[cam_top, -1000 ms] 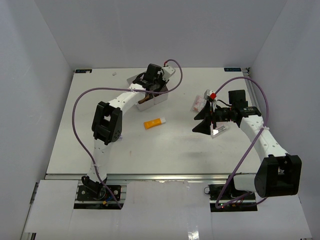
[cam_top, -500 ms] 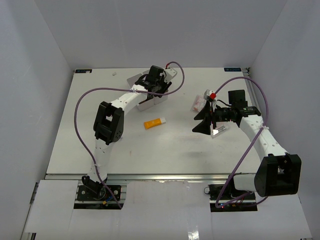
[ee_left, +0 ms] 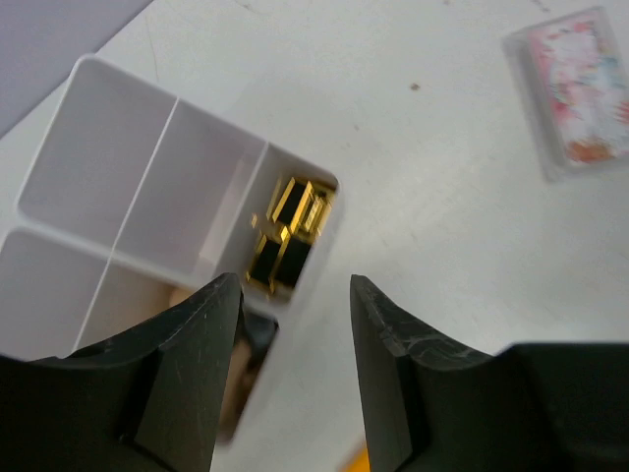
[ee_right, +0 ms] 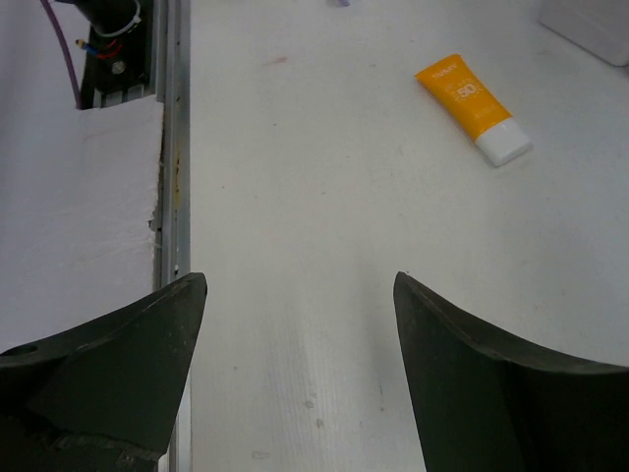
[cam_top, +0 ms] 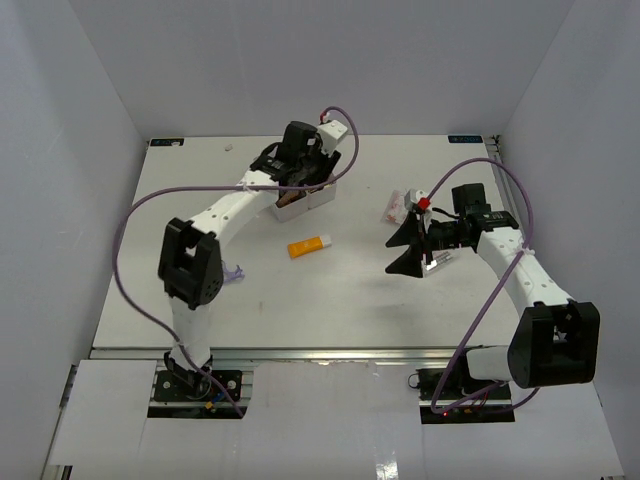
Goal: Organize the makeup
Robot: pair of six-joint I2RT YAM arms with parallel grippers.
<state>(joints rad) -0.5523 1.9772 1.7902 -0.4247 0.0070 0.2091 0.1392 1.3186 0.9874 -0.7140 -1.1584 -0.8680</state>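
Note:
The white four-compartment box [ee_left: 147, 167] holds a black-gold lipstick [ee_left: 287, 234] in its right-hand compartment. My left gripper [ee_left: 295, 295] hovers open just above it, with nothing between its fingers; from above it [cam_top: 298, 172] hangs over the box [cam_top: 318, 198]. A skin-tone, dark-capped bottle [ee_left: 244, 379] shows partly in the near compartment. The orange tube with white cap [cam_top: 309, 246] lies mid-table, also seen as the tube [ee_right: 472, 106] ahead of my right gripper [ee_right: 300, 285], which is open and empty above bare table. A pinkish packet [ee_left: 578, 90] lies right of the box.
Two packets [cam_top: 395, 207] [cam_top: 440, 259] lie near the right gripper [cam_top: 403, 250]. A purple loop [cam_top: 232, 272] rests beside the left arm's elbow. The table's near edge and metal rail [ee_right: 172, 147] run along the left of the right wrist view.
The left gripper has opened and risen from the box, leaving the lipstick in its compartment. The left arm's elbow swung left, uncovering the purple loop. The right arm barely moved.

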